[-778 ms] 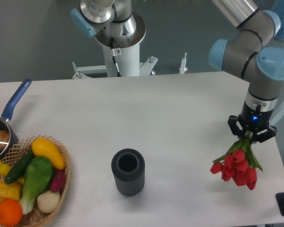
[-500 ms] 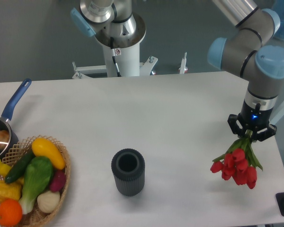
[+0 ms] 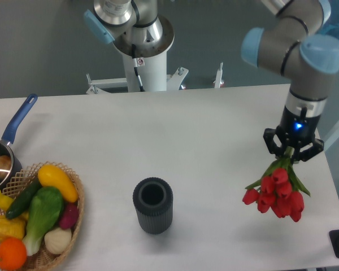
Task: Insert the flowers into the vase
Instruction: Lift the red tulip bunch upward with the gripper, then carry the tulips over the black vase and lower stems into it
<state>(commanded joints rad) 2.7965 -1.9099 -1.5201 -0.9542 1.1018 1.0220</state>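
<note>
The black two-finger gripper [image 3: 292, 153] on the grey-and-blue arm is pinched around the green stems of the bunch of red tulips with closed buds [image 3: 277, 191]; a blue light glows just above the jaws; the bunch hangs upside down, buds pointing at the table and leaning a bit toward the camera, and it looks clear of the white tabletop [image 3: 203, 141], though from this angle I can't swear the lowest buds aren't brushing it.

So I'd call this the carry step; the flowers are picked up but not yet anywhere near the target. The small dark grey ribbed cylinder vase [image 3: 152, 205] stands upright near the front of the table, round mouth open to the top, well apart from the flowers and off to the camera's left of them.

What the next move needs, as far as I can judge: travel across to above the vase, and, the awkward bit, the bunch is the wrong way up; the stems are in the claw and the buds are at the bottom, so something about the orientation has to be sorted or the heads go in first; the bunch also looks wider than the vase mouth, so lining up will be fiddly.

Far left there's a wicker basket of coloured vegetables [image 3: 34, 223] and a blue-handled saucepan [image 3: 5, 158]; both are well out of the path.
</note>
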